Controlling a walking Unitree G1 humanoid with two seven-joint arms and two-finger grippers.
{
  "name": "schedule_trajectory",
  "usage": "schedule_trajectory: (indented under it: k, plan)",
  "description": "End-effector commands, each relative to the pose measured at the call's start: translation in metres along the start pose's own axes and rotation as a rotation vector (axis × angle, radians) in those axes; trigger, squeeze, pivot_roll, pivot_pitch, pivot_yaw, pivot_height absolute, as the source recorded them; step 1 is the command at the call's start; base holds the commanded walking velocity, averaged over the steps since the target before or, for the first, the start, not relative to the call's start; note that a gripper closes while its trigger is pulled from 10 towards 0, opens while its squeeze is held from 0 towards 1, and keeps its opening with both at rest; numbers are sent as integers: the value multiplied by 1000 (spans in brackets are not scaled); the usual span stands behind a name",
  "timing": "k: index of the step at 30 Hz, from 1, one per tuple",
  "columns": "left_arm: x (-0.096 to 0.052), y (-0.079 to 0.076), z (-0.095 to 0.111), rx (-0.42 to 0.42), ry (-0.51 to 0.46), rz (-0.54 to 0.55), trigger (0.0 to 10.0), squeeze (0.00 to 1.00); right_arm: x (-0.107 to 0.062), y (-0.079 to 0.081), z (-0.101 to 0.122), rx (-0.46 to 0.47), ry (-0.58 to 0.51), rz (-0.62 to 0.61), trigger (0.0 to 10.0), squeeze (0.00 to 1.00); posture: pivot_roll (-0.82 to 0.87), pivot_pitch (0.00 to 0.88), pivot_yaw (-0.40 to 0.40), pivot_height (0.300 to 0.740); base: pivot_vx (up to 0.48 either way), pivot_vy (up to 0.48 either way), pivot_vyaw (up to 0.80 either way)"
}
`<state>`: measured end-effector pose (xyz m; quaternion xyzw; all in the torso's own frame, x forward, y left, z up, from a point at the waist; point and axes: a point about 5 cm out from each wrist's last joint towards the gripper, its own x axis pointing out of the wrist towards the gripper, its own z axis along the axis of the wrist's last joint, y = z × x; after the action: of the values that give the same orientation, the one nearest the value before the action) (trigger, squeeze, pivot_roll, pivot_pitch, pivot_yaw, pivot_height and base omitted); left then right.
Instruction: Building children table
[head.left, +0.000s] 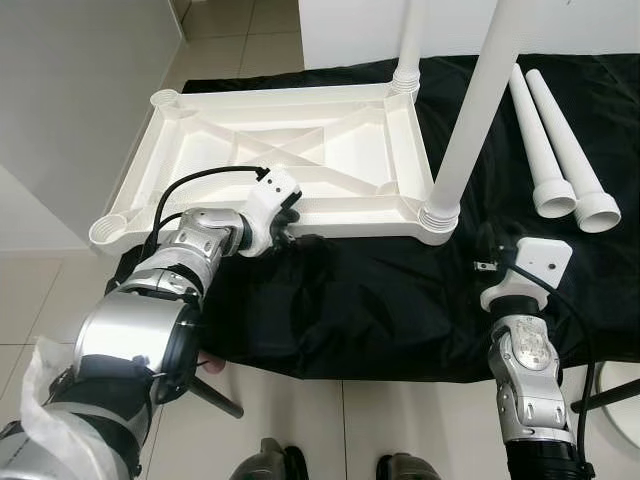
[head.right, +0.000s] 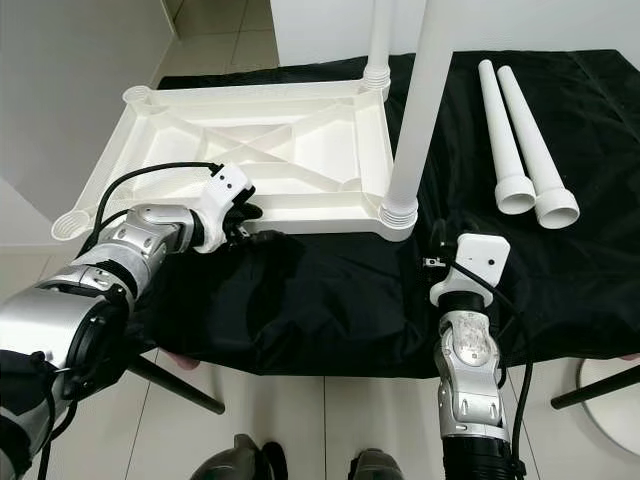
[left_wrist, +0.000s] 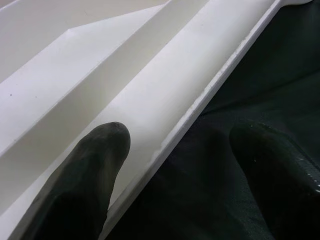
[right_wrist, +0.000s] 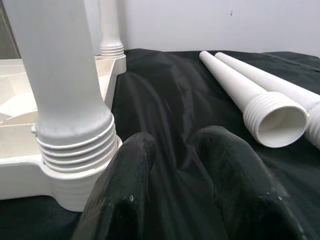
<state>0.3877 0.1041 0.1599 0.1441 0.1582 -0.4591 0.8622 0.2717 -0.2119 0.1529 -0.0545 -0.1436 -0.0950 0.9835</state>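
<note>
**Two legs in, two to go: left gripper at the table's near rail**

Closest to the camera is the robot's left arm, and at its end the left gripper (head.left: 290, 228) sits at the near long edge of the upturned white table top (head.left: 330, 150). In the left wrist view its fingers (left_wrist: 85, 175) stand apart, one over the white rail and the other over the black cloth (head.left: 380, 300), with the rail's lip between them; it is spread and grips nothing yet.

Along that rail from the left gripper, toward the right arm, a fitted leg (head.left: 470, 120) stands upright in the corner socket. A second fitted leg (head.left: 410, 45) rises from the far corner beyond it. The two corner sockets on the left gripper's other side are empty.

The right gripper (head.left: 487, 250) hovers low over the cloth just beside the near fitted leg's threaded collar. Its fingers (right_wrist: 125, 185) are parted a little and hold nothing. Beyond it, close together, two loose legs (head.left: 560, 150) lie side by side on the cloth, wide threaded mouths toward the robot.

Judged by the moulded ribbing, the top is probably light, stiff plastic, smooth and likely to slide on the cloth. The rail's lip looks like a sound place to pinch and steady it. The loose legs are hollow and tapered, so they would roll; the ridged collar end probably offers the surest hold.
</note>
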Motion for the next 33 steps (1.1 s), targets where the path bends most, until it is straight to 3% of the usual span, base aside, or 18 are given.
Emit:
schedule_trajectory:
  k: [1,3,4,5,7,8,21,26,28,31,33]
  plan:
    - [-15,30,-24,-8,112,653,7216,0,-3,4,-4,4,23,8,10000,0,-135,124,134,740,0,0,0]
    - [-15,30,-24,-8,112,653,7216,0,-3,4,-4,4,23,8,10000,0,-135,124,134,740,0,0,0]
    - [-13,26,-31,7,144,580,1333,0,-3,5,-4,5,28,12,10000,0,-130,129,131,740,0,0,0]
    - [-11,21,-36,40,174,515,0,0,-3,5,-5,4,32,15,10000,0,-130,131,131,740,0,0,0]
    - [-11,21,-36,40,174,515,0,0,-3,5,-5,4,32,15,10000,0,-130,131,131,740,0,0,0]
    - [-6,12,-44,79,204,410,0,0,-3,5,-5,1,35,15,10000,0,-130,131,131,740,0,0,0]
    - [-2,2,-54,129,221,342,0,0,-3,3,-5,-15,42,16,10000,0,-130,138,135,740,0,0,0]
    - [1,-3,-53,126,183,294,0,0,-3,3,-5,-17,41,15,10000,0,-128,144,138,740,0,0,0]
    - [7,-13,-51,128,128,205,0,0,-2,3,-5,-17,41,11,10000,0,-128,135,145,740,0,0,0]
    - [12,-20,-50,130,97,154,0,0,-2,3,-6,-16,42,8,10000,0,-126,131,146,740,0,0,0]
    - [24,-37,-45,127,22,64,0,0,-2,4,-7,-14,42,7,10000,0,-125,124,148,740,0,0,0]
